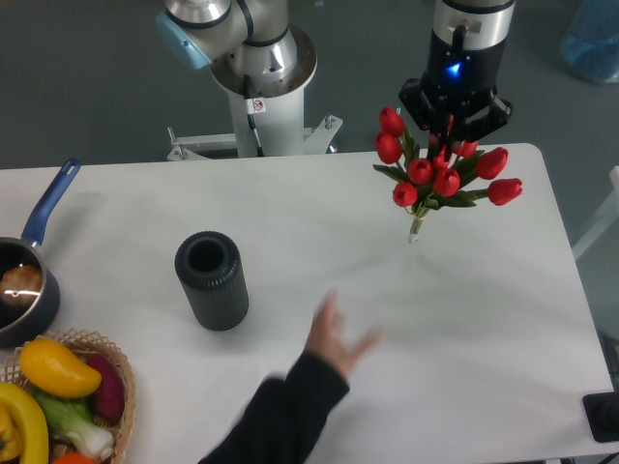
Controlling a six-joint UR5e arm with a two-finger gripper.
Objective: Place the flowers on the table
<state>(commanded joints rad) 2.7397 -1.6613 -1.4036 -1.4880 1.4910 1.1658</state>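
Black end effector (453,124) clamped on the flowers (440,174), gripping among the red heads near the top of the bunch. Held upright, stems pointing down, lower tip either above or touching the table (503,309), right of centre; contact not clear from this view. Probably carried this way so a person can take the bunch by the stems. Still to do, by the look of it: release once the person's hand has hold of the stems. Nearer the middle, a blurred human hand (338,338) with a dark sleeve reaching in from the front edge, well apart from the bunch but apparently reaching to take it. Further left, a dark ribbed cylinder (212,280) standing upright; at the left edge, a blue-handled pan (24,280) and a wicker basket (114,362) of produce.
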